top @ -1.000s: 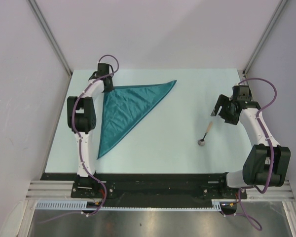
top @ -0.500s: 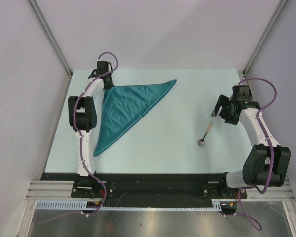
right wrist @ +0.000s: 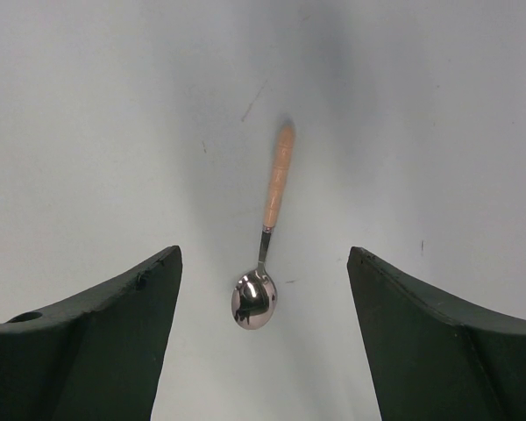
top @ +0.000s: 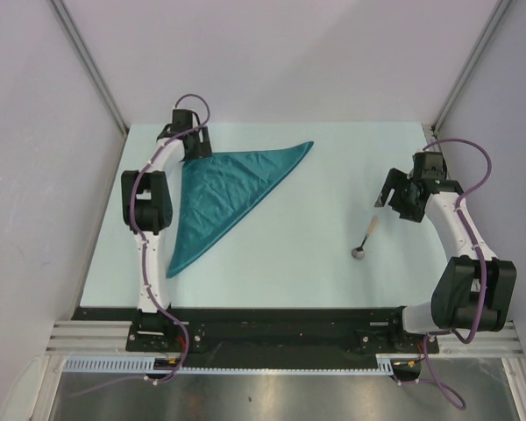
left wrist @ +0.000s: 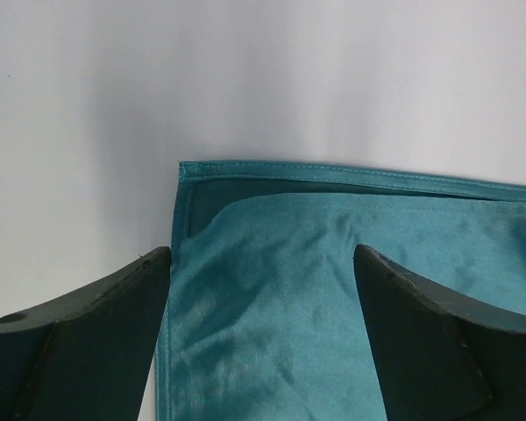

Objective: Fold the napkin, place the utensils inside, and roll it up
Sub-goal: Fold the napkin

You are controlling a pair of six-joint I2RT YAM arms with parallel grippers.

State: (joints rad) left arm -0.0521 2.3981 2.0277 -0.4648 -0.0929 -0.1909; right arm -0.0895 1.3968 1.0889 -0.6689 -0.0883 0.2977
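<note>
Top external view: the napkin [top: 223, 197] is laid flat on the bench [top: 316, 281] as a folded triangle, with one straight edge running beside the left arm. The fold is judged complete, so that a doubled, smooth surface is offered for the spoon. The placing and the rolling are not yet done.

The left pincer [left wrist: 261, 254] is held over the napkin's far-left corner with its jaws spread wide. In the left wrist view the hemmed corner is seen lying flat between and below the two fingers, and it is gripped by neither. Whether the fingers brush the cloth cannot be told.

The spoon [top: 366, 239] is found well to the right of the napkin and apart from it, its metal bowl a little nearer the napkin than its tan handle. The right pincer [right wrist: 263, 254] is held above the spoon, farther from the napkin, with jaws wide and nothing in them. In the right wrist view the spoon is framed between the fingers, its length lying along the gap, not across it. This placing is judged to be a readying for a pick-up, after which the spoon would be carried leftward onto the napkin.
</note>
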